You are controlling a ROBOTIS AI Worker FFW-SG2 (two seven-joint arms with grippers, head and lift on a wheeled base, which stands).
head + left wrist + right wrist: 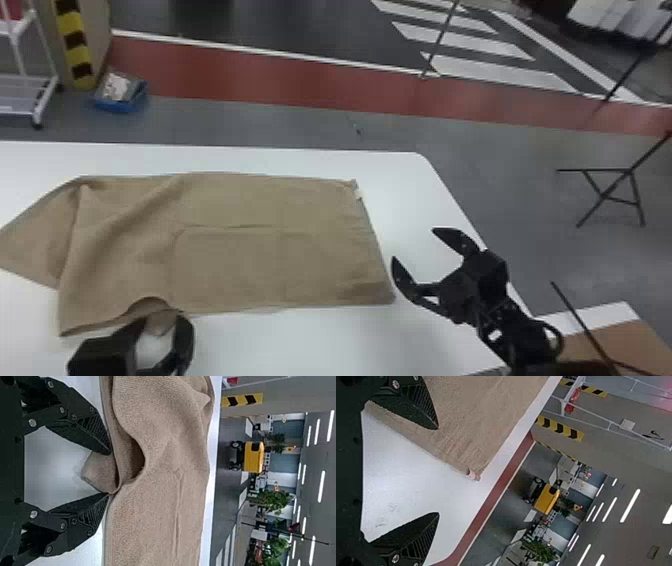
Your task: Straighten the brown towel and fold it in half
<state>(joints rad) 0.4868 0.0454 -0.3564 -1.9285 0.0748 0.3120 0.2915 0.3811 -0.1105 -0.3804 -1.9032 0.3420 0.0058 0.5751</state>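
Observation:
The brown towel [280, 250] lies on the white table, smooth on its right part, with wrinkles and a folded-over, slanting left end. My left gripper [162, 320] is half open and closing at the towel's near edge, left of centre. In the left wrist view a small towel flap [101, 471] pokes out between the spread fingers of the left gripper [109, 474], below a raised wave in the cloth. Just off the towel's right edge, my right gripper [412, 243] is open. The right wrist view has the right gripper [439, 471] beside the towel edge, its label [472, 473] farther off.
The white table [350, 340] has its right edge running beneath the right arm. Beyond it on the floor are a blue box [120, 95], a white cart [30, 95] and a black stand [607, 195]. A brown and white surface [607, 340] lies at the lower right.

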